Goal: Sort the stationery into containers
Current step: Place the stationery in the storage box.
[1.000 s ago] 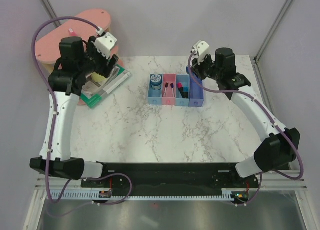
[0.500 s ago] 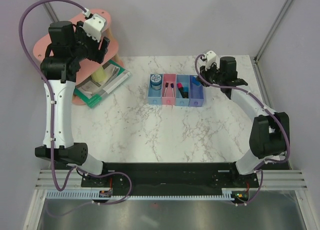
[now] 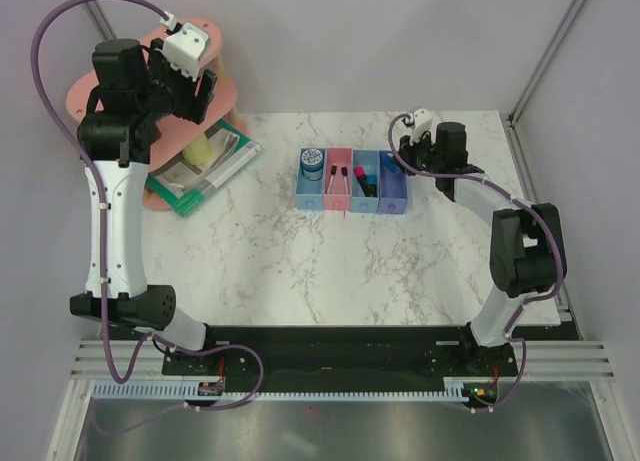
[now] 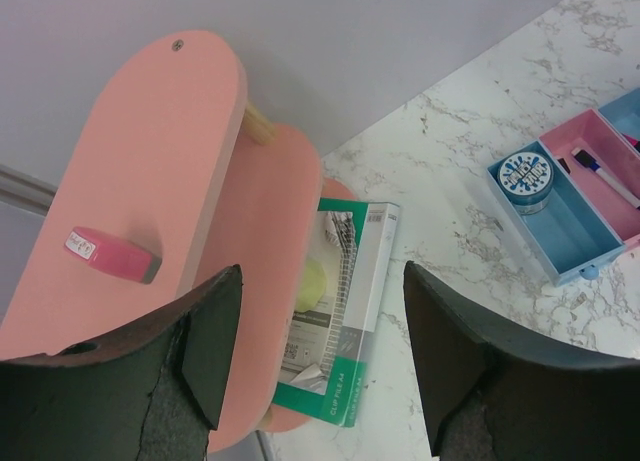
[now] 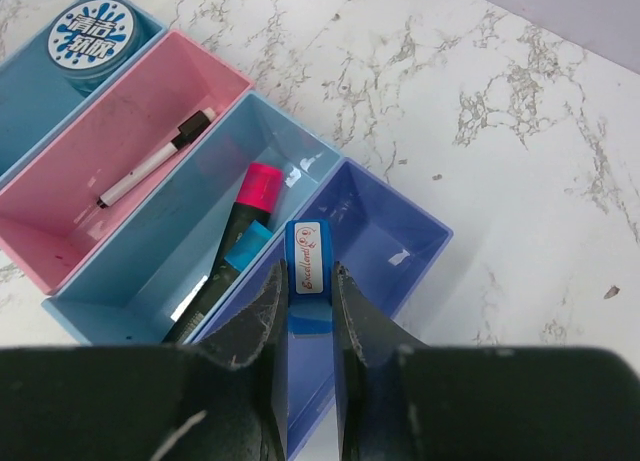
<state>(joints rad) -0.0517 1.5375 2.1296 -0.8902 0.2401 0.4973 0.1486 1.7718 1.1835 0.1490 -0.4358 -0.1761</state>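
Gripping blue eraser point(image 5: 306, 253), right tool point(image 5: 306, 284) hangs above violet-blue bin point(image 5: 405, 249) beside markers point(image 5: 236, 243).

Top view, on the surface point(image 3: 300, 261).
Upper centre: row of four bins point(image 3: 350, 207).
Leftmost bin: pot point(image 3: 312, 161).
Second bin: two thin pens point(image 3: 330, 178).
Third bin: two markers point(image 3: 362, 181).
Over the fourth bin: eraser point(image 5: 305, 261), between the fingers of the right hand point(image 5: 306, 291).
Upper left: tiered shelf point(image 3: 222, 93), with a second eraser point(image 4: 110, 254) on its top tier and a book point(image 3: 215, 166) at its foot.

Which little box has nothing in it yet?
The violet-blue bin, at the row's end: the others hold a pot, two pens and markers.
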